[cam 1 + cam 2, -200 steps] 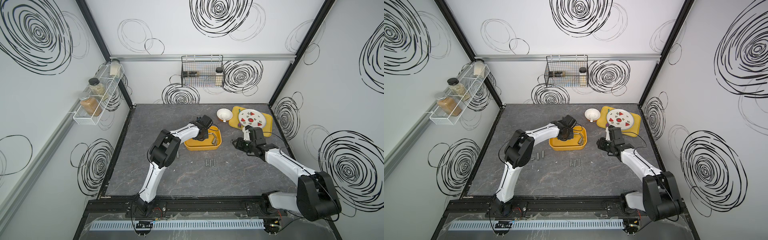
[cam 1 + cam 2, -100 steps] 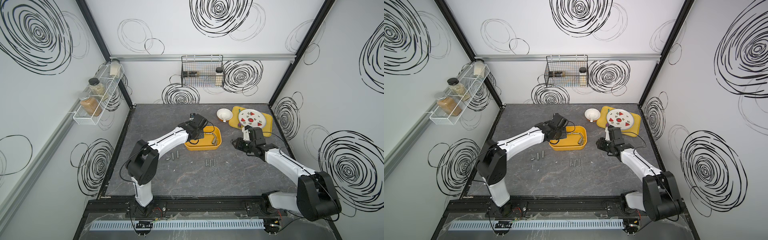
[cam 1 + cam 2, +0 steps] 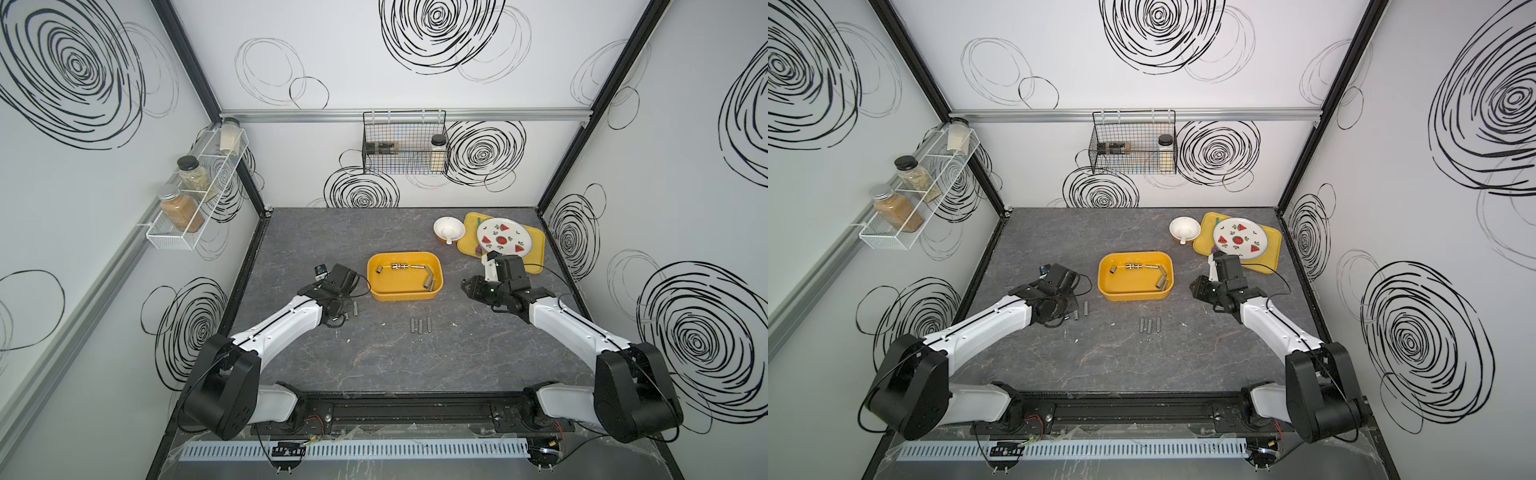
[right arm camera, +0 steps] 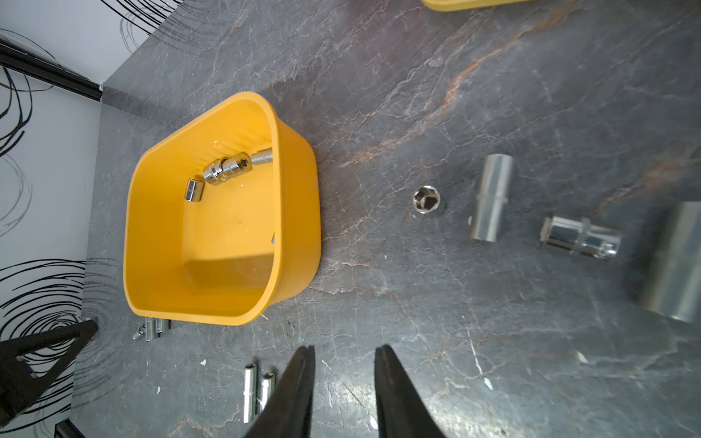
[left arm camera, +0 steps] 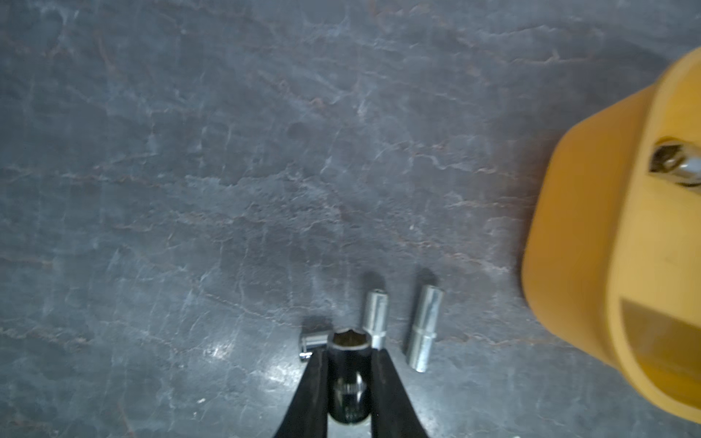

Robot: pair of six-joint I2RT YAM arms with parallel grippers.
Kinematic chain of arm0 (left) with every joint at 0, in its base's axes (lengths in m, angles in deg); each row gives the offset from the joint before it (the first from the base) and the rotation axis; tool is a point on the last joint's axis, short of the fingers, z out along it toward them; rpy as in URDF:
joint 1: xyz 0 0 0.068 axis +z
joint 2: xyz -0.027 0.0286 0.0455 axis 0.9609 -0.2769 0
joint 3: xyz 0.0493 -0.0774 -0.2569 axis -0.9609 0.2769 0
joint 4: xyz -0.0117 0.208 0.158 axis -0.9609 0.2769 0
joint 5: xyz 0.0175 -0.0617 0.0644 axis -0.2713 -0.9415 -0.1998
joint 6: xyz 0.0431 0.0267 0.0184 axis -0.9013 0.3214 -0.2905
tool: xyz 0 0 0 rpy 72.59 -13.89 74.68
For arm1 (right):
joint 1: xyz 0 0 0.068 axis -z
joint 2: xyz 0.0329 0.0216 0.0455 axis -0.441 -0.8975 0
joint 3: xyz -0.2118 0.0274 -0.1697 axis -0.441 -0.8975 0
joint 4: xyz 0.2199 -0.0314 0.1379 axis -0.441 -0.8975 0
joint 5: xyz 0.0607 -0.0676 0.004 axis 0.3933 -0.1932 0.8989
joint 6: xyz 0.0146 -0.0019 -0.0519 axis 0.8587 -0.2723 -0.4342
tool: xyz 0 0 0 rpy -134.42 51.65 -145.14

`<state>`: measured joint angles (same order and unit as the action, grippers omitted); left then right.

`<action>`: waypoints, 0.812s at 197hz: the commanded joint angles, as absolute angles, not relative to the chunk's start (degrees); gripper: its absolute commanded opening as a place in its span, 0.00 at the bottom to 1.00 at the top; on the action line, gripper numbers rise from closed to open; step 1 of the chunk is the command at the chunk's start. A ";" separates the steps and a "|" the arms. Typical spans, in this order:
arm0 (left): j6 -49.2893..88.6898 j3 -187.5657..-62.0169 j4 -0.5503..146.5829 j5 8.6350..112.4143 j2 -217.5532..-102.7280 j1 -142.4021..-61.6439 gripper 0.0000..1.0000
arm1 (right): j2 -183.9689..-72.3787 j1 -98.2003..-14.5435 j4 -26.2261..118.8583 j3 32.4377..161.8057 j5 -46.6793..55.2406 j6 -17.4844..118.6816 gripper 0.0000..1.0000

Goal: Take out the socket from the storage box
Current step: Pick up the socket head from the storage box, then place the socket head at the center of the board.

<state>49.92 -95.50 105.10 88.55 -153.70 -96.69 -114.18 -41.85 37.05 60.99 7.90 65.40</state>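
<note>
The storage box (image 3: 403,296) is a deep yellow-orange tub in the middle of the table, seen in both top views (image 3: 1133,295). Several chrome sockets (image 3: 401,267) lie inside it, along the far wall and in the right corner (image 4: 227,170). My left gripper (image 5: 349,350) is left of the box, low over the table, shut on a dark socket (image 5: 347,379). Beside that socket, two long sockets (image 5: 375,318) and a short one (image 5: 313,341) lie on the table. My right gripper (image 4: 344,350) hangs open and empty to the right of the box.
Three sockets (image 3: 420,326) lie in a row in front of the box. More sockets (image 4: 491,197) lie near my right gripper, one of them upright (image 4: 427,199). A yellow tray (image 3: 534,245) with a plate and a white bowl (image 3: 449,230) stand at the back right.
My left arm has swung up out of the box and to the left, beside the sockets on the table, still holding its socket. The right arm has not moved.
</note>
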 commanded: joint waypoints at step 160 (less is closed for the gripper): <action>49.41 -84.65 96.46 87.21 -153.96 -90.10 0.21 | -114.97 -42.35 38.11 61.23 8.45 66.00 0.32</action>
<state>50.51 -85.23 98.85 87.54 -153.22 -91.05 -114.29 -42.07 37.18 60.99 8.01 65.42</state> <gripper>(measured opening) 0.215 0.317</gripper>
